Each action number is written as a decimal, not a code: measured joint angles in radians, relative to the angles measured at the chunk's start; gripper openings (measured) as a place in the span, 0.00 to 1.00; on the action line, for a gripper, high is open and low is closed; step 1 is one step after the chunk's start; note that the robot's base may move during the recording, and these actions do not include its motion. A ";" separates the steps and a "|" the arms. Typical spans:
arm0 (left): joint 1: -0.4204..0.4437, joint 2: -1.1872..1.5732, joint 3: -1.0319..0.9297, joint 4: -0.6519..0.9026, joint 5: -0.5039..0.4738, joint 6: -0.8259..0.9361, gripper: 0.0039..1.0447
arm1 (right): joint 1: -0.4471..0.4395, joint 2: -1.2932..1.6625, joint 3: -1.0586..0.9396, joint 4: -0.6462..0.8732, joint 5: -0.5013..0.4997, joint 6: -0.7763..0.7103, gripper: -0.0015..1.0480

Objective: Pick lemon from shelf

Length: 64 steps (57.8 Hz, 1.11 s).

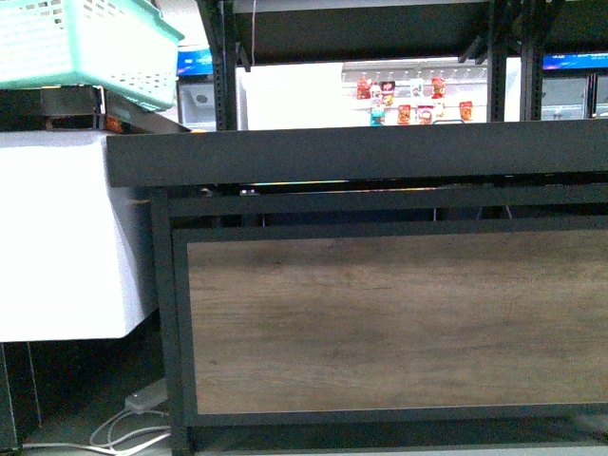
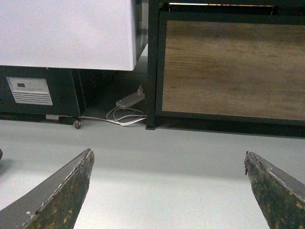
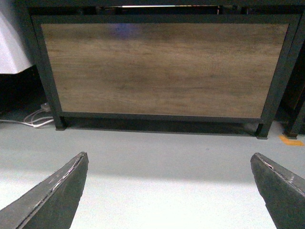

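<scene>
The shelf is a black metal rack with a brown wood-grain lower panel, filling the front view; I see only the edge of its deck, not what lies on it. The lemon is out of view in every frame. My left gripper is open and empty, low over the grey floor, facing the rack's left upright. My right gripper is open and empty, low over the floor, facing the wood panel. Neither arm shows in the front view.
A white chest cabinet stands left of the rack, with a teal basket above it. A power strip and white cables lie on the floor by the rack's left foot. Hanging snack packs show far behind.
</scene>
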 joint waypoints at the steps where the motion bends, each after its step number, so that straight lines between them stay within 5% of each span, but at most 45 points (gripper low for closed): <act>1: 0.000 0.000 0.000 0.000 0.000 0.000 0.93 | 0.000 0.000 0.000 0.000 0.000 0.000 0.98; 64: 0.000 0.000 0.000 0.000 0.000 0.000 0.93 | 0.000 0.000 0.000 0.000 0.000 0.000 0.98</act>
